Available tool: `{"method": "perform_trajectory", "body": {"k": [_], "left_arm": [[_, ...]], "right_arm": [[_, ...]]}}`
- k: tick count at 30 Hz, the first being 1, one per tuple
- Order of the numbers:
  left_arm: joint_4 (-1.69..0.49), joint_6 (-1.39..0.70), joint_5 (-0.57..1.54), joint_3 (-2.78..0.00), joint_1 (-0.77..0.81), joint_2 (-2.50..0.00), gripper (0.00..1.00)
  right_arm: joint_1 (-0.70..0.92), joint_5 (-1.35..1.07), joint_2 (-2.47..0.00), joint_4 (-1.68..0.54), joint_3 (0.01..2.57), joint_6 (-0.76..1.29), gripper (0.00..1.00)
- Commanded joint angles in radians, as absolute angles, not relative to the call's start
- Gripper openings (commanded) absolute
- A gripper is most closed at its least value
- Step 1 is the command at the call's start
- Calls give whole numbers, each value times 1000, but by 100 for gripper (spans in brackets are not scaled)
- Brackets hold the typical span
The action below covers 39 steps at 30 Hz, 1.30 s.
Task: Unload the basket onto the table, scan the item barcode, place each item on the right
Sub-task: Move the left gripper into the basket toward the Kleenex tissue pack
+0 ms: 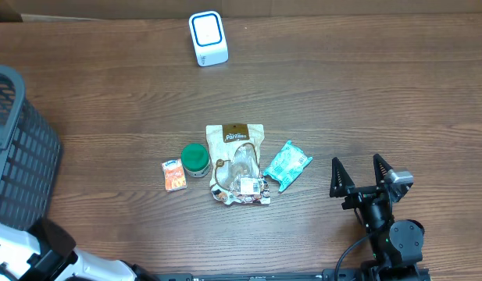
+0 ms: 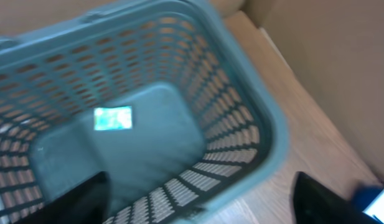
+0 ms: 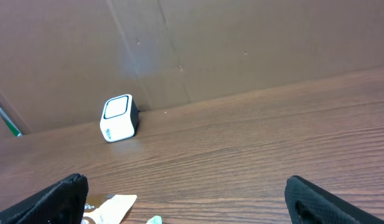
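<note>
We see the table (image 1: 365,94) as smooth brown wood grain with a low sheen, backed by a matt cardboard wall (image 3: 241,43). The basket (image 1: 22,148) at its left edge is moulded grey-green plastic lattice, the scanner (image 1: 208,37) near its far edge glossy white plastic; the pouch (image 1: 238,160) and teal packet (image 1: 287,165) are shiny, crinkled film.

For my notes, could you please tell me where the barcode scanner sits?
Overhead, the scanner stands centre-left near the far edge of the table, beyond the snack pouch.
</note>
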<state>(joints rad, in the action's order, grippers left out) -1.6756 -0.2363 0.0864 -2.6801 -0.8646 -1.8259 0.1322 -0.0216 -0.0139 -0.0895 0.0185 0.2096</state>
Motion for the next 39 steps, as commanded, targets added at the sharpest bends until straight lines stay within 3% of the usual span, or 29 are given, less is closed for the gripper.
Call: {"method": "perform_trajectory", "body": {"k": [1,6,14,32,39], "left_arm": [[-1670,-244,129,-2630,-920,-1824,87],[-1656,-239,131,-2540,-942,-1866,85],[-1568,-235,46,-2304,-943,-1917,73],[-1176,-231,-116,-1875,-942,-1922,73],[-1015,-128,-119,-1783,-942,-1924,76]], "right_arm": [[129,-21,-3,-83,8,212,100],[129,-21,-3,-83,8,212,100],[129,-20,-3,-83,8,212,100],[129,-21,-3,-83,8,212,100],[129,-21,-3,-83,8,212,100]]}}
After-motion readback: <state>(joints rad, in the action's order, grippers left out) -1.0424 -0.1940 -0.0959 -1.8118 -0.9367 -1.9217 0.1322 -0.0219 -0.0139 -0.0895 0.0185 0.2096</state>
